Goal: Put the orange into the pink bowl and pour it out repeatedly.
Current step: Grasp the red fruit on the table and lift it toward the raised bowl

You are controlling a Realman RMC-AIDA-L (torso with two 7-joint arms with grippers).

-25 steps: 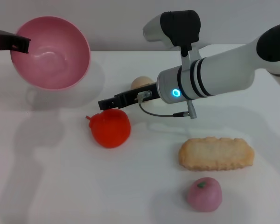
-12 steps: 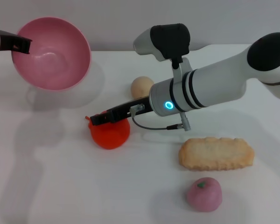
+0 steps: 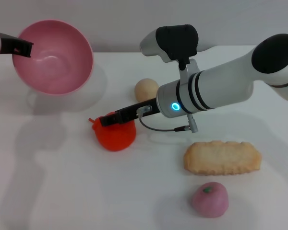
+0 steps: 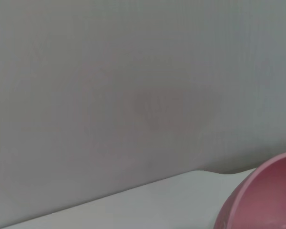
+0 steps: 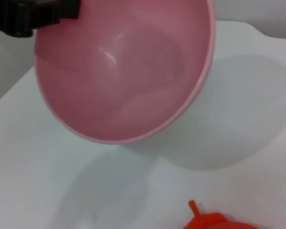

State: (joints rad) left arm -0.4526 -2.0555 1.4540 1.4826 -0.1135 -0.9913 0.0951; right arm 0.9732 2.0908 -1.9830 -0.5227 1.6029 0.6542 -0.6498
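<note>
The orange (image 3: 114, 135) lies on the table (image 3: 62, 182), forward-right of the pink bowl (image 3: 55, 56) and not yet inside it. Your left gripper (image 3: 20, 47) pinches the bowl's rim and holds the bowl raised, tipped with its empty mouth towards the orange. Your right gripper (image 3: 107, 120) sits low over the top of the orange; whether its fingers have closed on the fruit cannot be told. The step in hand appears to be the pick-up. Next, you likely need a firm grasp, a lift, and a carry back-left to the bowl, which should first be levelled so the orange stays in.
</note>
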